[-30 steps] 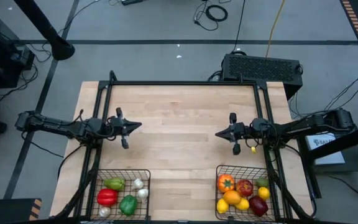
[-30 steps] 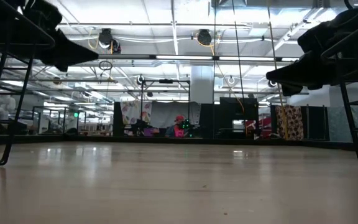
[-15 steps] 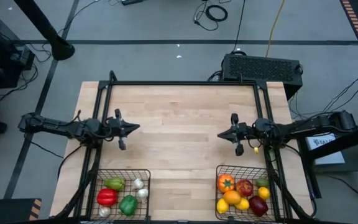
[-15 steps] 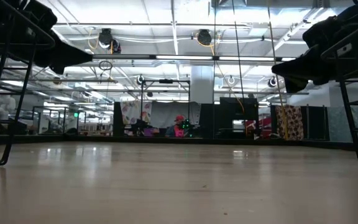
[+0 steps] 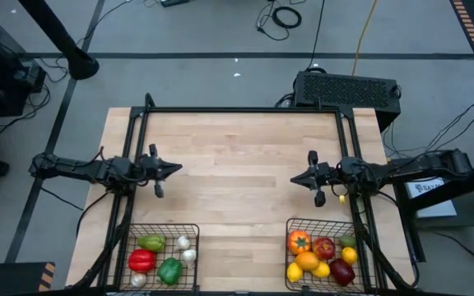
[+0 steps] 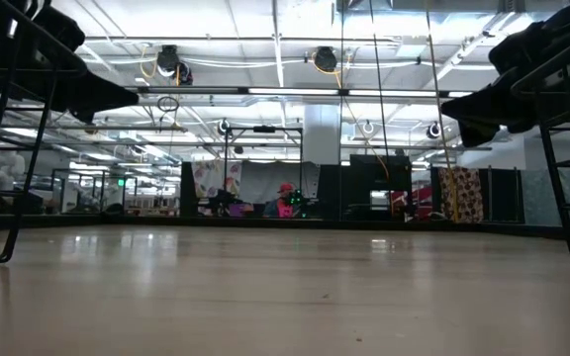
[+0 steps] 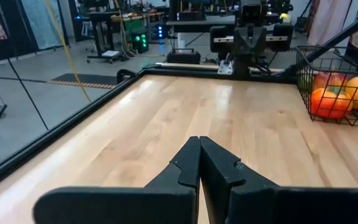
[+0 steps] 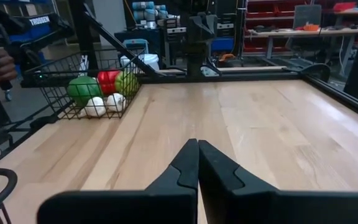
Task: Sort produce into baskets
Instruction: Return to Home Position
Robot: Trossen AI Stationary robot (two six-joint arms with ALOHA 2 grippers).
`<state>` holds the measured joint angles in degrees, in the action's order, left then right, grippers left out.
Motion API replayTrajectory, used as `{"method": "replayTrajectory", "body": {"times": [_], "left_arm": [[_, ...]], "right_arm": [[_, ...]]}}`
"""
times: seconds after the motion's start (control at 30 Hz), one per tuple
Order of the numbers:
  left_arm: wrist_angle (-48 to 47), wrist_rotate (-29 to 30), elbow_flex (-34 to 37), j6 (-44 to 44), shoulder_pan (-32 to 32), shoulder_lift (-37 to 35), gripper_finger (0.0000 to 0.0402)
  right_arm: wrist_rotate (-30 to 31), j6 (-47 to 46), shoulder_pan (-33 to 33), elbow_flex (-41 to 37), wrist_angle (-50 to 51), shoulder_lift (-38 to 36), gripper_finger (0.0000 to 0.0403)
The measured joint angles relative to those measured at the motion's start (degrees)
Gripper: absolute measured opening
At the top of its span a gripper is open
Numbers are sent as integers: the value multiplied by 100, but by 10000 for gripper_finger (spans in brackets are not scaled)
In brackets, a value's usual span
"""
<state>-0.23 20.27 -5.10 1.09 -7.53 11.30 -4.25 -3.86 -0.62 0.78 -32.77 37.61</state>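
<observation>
One wooden bench (image 5: 237, 156) carries everything, and two dark arms reach in over it from either side. The left basket (image 5: 163, 225) stands at the bench's front left corner, lowest in the high view, and the right basket (image 5: 303, 220) at the front right corner, well apart from it. The left hand (image 5: 174, 168) hangs above the bench beyond the left basket and clear of it, its fingers (image 7: 188, 163) pressed together on nothing. The right hand (image 5: 296, 178) hangs just beyond the right basket, its fingers (image 8: 187, 163) also pressed together and empty. All the produce lies inside the baskets, apart from both hands. Peppers (image 5: 141, 260) and garlic bulbs (image 5: 183, 242) are on the left; an orange tomato (image 5: 299, 241), a red apple (image 5: 324, 247), an orange (image 5: 307, 261) and lemons (image 5: 349, 255) are on the right.
</observation>
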Motion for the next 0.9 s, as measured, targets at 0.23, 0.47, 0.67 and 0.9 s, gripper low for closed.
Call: {"method": "replayTrajectory", "body": {"times": [0.23, 0.47, 0.67, 0.9], "left_arm": [[-488, 11, 0, 15, 0, -423, 10], [-1072, 115, 0, 150, 0, -1049, 10], [-1271, 245, -2, 143, 0, -1129, 10], [-1275, 297, -2, 50, 0, -1129, 10]], "right_arm": [[-23, -119, 0, 0, 514, -423, 0], [-14, -204, 107, 0, 1027, -988, 0], [13, -323, 227, 0, 1417, -1444, 0], [371, -525, 458, 2, 1930, -1966, 0]]}}
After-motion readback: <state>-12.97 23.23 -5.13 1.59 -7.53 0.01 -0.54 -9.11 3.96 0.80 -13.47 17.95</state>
